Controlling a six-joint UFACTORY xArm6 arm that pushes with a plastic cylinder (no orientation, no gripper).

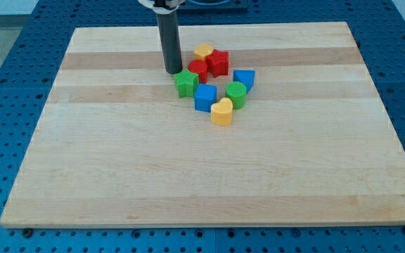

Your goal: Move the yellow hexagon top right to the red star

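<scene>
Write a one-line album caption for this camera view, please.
My tip rests just left of a block cluster where the yellow hexagon touches the red star.

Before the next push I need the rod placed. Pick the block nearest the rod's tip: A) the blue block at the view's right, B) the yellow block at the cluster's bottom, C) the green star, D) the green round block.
C: my tip stands just up and to the view's left of the green star, at the cluster's left edge, while the other three lie farther toward the view's right or bottom.
</scene>
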